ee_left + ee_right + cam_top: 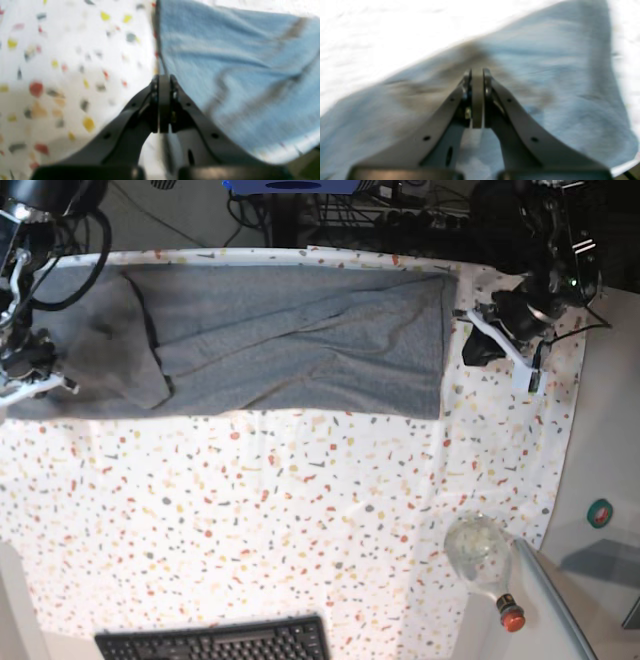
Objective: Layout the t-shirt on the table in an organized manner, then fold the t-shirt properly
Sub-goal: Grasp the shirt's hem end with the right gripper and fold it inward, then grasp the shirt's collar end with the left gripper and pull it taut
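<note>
The grey t-shirt (300, 340) lies spread in a long band across the far part of the speckled table (250, 510). One end is folded over at the left (110, 360). My left gripper (472, 332) is shut just past the shirt's right edge, with a strip of table between them. In the left wrist view its jaws (163, 78) are pressed together at the shirt's edge (225, 62), with no cloth between them. My right gripper (45, 383) is shut low over the shirt's left end. In the right wrist view (477, 72) cloth (557, 75) fills much of the frame.
A black keyboard (210, 642) lies at the table's near edge. A clear bottle (478, 548) with a red cap (512, 617) lies at the near right. The plain grey side surface (610, 460) borders the table on the right. Cables and equipment (330, 205) stand behind the far edge.
</note>
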### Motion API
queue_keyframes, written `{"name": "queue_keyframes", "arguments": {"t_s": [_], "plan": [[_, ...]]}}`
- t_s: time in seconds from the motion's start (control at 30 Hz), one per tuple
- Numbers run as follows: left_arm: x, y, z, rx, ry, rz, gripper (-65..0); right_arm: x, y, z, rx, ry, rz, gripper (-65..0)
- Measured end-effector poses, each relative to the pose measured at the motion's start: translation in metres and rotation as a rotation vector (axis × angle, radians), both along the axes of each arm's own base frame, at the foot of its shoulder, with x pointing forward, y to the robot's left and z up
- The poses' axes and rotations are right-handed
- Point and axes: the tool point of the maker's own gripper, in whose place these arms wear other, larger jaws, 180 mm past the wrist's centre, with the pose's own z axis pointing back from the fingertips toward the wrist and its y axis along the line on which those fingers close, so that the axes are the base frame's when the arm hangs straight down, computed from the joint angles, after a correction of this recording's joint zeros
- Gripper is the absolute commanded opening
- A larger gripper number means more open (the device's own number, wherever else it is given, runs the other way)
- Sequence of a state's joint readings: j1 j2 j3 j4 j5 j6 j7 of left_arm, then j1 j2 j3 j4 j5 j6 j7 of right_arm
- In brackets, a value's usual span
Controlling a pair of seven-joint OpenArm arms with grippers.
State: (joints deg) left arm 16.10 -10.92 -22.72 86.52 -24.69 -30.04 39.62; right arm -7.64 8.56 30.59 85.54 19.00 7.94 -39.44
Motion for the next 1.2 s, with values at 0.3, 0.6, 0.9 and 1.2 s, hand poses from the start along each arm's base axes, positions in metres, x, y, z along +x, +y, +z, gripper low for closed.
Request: {"name": "queue_keyframes", "arguments": {"t_s": [0.3,0.6,0.9,1.2], "plan": [[0.012,-0.007,-0.051,0.006,0.078,0.005,-65.0,0.011,-0.077,-0.054,0.029,0.131,-0.135,-65.0],[0.008,0.012,-0.056,-0.039,0.043,0.074,-65.0,0.004,-0.101,-0.067,0.009,0.128,-0.292,-65.0],[-0.005,0.029,-0.031,0.095,0.106,0.035,-65.0,0.007,-0.083,-0.046,-0.044,0.067,-0.238,-65.0],[0.027,-0.077,0.0,-0.099,0.026,-0.142,-65.0,0.021,-0.075,-0.015,-0.068,-0.005,-0.194,-65.0]]}}
